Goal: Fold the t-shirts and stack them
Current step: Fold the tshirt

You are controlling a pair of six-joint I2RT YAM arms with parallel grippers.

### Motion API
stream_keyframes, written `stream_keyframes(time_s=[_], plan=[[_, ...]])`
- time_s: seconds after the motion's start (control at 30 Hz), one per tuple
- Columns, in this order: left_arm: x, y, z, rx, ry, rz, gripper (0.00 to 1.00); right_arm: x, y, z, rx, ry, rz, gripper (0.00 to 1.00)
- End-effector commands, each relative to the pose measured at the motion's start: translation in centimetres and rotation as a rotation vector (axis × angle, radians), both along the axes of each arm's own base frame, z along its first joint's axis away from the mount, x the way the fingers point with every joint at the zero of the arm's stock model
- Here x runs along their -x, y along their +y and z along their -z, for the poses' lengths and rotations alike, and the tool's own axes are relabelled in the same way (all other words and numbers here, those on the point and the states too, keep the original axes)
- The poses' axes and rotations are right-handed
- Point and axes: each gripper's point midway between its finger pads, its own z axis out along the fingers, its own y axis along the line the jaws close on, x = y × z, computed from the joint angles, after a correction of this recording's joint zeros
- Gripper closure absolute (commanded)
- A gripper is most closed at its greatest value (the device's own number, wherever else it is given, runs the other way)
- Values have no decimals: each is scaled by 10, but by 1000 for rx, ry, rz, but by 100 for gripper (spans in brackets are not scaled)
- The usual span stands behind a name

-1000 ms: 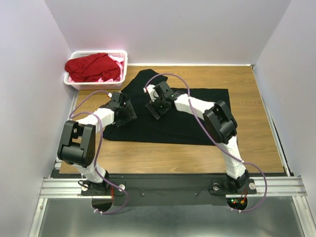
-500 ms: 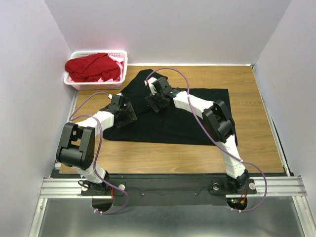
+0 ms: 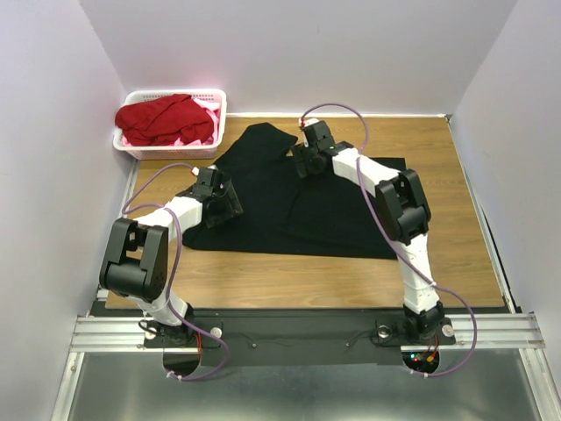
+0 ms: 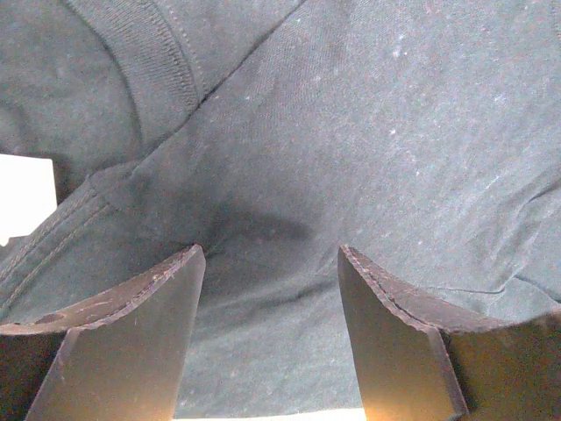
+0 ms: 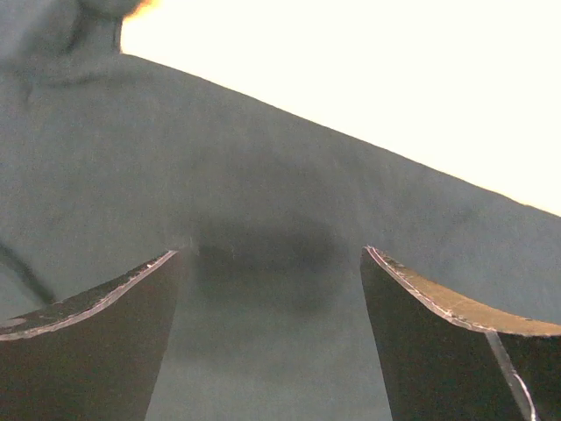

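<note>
The black t-shirt [image 3: 298, 210] lies spread out on the middle of the bench [image 3: 351, 272], mostly flat, with one sleeve or corner sticking out toward the far left. It looks laid out this way so that an edge can be picked up and carried over for a fold.

The left tool [image 4: 267, 259] hangs low over the left part of the shirt, released, fingers apart with only cloth under them. Its wrist view shows the ribbed collar [image 4: 158, 61] just beyond the fingers. A white patch [image 4: 26, 189] sits at the left edge; it may be the neck label, though the view is too close to be sure. By my reading, this tool is placed to take the shirt near the neck or shoulder.

The right tool [image 5: 272, 263] is reached out to the far edge of the shirt, also released and grasping nothing. Under it the dark cloth ends in a straight hem line with bare, bright bench beyond. That spot suits a pinch on the far edge, and the two grips together could lift one side evenly.

At the far left corner stands a white basket [image 3: 171, 152], just beside the shirt's far-left point. It holds a bunched red t-shirt [image 3: 162, 118] with pink cloth [image 3: 208, 112] showing under it, so those are not yet folded. Nothing lies on the black shirt itself. The basket sits close enough that a wide sweep to the far left could brush it, and the right arm stretched across the shirt covers part of the cloth.
</note>
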Motion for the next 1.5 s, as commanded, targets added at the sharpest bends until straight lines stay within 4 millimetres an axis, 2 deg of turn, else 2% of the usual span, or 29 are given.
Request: stream_keyframes(time_s=[0.0, 0.03, 0.07, 0.1, 0.17, 0.2, 0.23, 0.27, 0.3, 0.33, 0.37, 0.53, 0.63, 0.77, 0.87, 1.07, 1.2, 1.3, 1.47], plan=[[-3, 8, -26, -43, -34, -7, 26, 15, -2, -83, -132, -106, 50, 12], [-4, 7, -33, -40, -45, -6, 26, 17, -22, -84, -157, -87, 85, 13], [-7, 13, -37, -64, -58, -25, 26, 28, -22, -85, -185, -70, 93, 14], [-8, 14, -43, -69, -74, -30, 26, 41, -54, -82, -209, -39, 153, 14], [-9, 18, -49, -86, -90, -44, 26, 56, -77, -77, -311, 22, 228, 21], [-10, 19, -53, -88, -99, -46, 26, 69, -110, -56, -319, 75, 302, 24], [-11, 20, -55, -94, -103, -47, 26, 75, -130, -66, -372, 73, 346, 30], [-10, 20, -55, -95, -97, -43, 26, 86, -130, -65, -380, 86, 348, 32], [-9, 19, -55, -95, -94, -37, 26, 91, -144, -63, -405, 100, 370, 34], [-7, 19, -53, -96, -85, -33, 26, 109, -147, -60, -414, 125, 361, 37], [-4, 19, -51, -99, -79, -28, 26, 116, -150, -58, -410, 137, 350, 37], [16, 19, -36, -89, -36, -12, 26, 167, -139, -35, -354, 287, 151, 42], [29, 22, -24, -97, -2, -6, 26, 180, -136, -24, -273, 319, 92, 43], [43, 24, -15, -98, 31, -3, 26, 185, -125, -16, -199, 343, 29, 46], [53, 26, -10, -94, 44, -7, 26, 191, -106, -6, -136, 364, -66, 47], [62, 31, -8, -109, 53, -20, 26, 199, -84, 10, -105, 412, -177, 47], [64, 34, -6, -119, 54, -22, 26, 197, -76, 8, -91, 401, -218, 47], [66, 34, -2, -120, 64, -18, 26, 194, -60, -1, -117, 384, -278, 47], [68, 34, 2, -121, 71, -14, 26, 195, -18, -14, -187, 378, -412, 51]])
